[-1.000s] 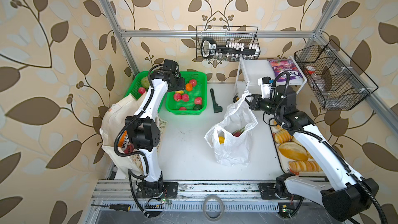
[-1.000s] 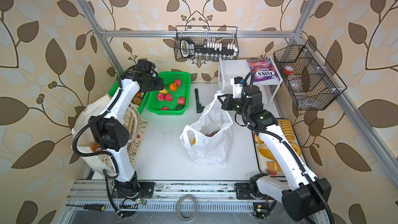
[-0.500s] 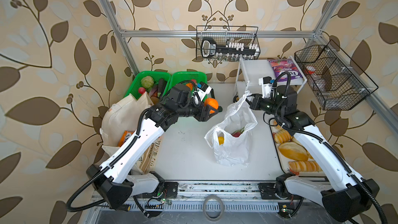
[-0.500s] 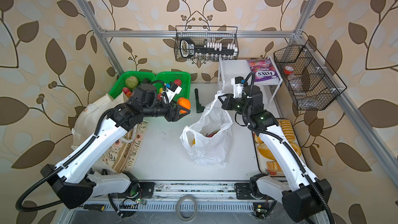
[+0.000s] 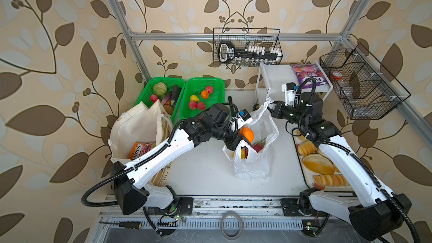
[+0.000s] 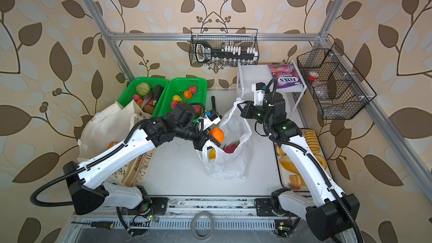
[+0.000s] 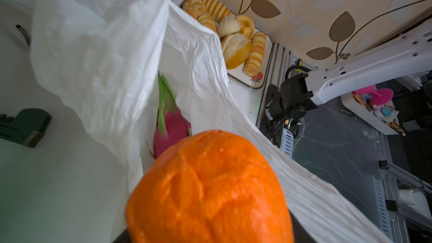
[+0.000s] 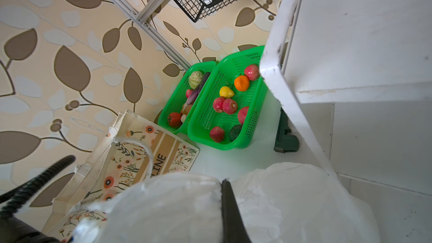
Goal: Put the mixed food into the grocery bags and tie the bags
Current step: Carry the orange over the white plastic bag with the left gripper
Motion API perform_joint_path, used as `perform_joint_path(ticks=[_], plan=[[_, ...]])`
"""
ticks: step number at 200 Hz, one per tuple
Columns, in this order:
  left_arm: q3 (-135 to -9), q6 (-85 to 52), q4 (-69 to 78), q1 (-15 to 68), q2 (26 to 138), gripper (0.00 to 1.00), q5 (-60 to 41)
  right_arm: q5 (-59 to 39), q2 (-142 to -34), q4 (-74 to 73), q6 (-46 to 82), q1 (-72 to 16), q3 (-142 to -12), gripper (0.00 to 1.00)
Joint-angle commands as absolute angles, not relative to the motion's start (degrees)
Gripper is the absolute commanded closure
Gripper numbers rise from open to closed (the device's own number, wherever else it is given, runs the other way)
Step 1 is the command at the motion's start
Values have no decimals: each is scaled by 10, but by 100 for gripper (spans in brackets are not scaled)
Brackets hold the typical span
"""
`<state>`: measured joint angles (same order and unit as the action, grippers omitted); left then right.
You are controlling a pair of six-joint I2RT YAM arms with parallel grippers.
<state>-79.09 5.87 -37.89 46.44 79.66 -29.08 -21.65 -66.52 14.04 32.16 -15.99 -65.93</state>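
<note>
Nearest the rig's front, white plastic bag (image 5: 254, 167) standing open on the surface (image 5: 203, 167), under both sets of fingers

Clamped between the left fingers (image 5: 234, 144): an orange (image 5: 247, 134), held just over the bag's mouth, not yet inside

Straight below those fingers, down in the bag, a pink dragon fruit (image 7: 170, 125) and a yellow fruit (image 5: 240, 154)

Pinched shut in the right fingers (image 8: 230, 206): one loop handle of the same bag, lifted up and away from the left fingers, mouth stretched wide between the two

Well to the left of the left fingers, alongside that arm, cloth tote (image 5: 133, 127) slumped open, with an orange FOX'S pouch (image 5: 140, 149) inside

To the right of the right fingers, partly under that arm, bread rolls (image 5: 318, 164) on a tray (image 7: 265, 71)

Farther back, beyond the left fingers and well apart from them, green fruit basket (image 5: 205, 79) with red apples (image 5: 192, 105), a yellow pear (image 5: 194, 98) and a second orange (image 5: 204, 94)

Farthest, just beyond the right fingers, white shelf (image 5: 275, 78) carrying a purple FOX'S packet (image 5: 308, 78)
</note>
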Motion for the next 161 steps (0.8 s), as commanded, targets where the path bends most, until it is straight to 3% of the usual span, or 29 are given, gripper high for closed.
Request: perform_joint_path(ticks=[1, 43, 83, 113, 161], plan=[[-838, 83, -384, 494, 819, 48, -256, -222, -666, 129, 327, -158, -660, 100], [-870, 62, -361, 532, 874, 44, -107, -225, -664, 130, 328, -157, -660, 100], [-859, 26, -297, 533, 872, 35, 14, -223, -660, 133, 328, -151, -660, 100], [-862, 32, -291, 533, 875, 19, -3, -223, -659, 136, 327, -146, -658, 100], [-821, 41, -233, 532, 828, 11, -77, -223, -660, 136, 328, -138, -655, 100]])
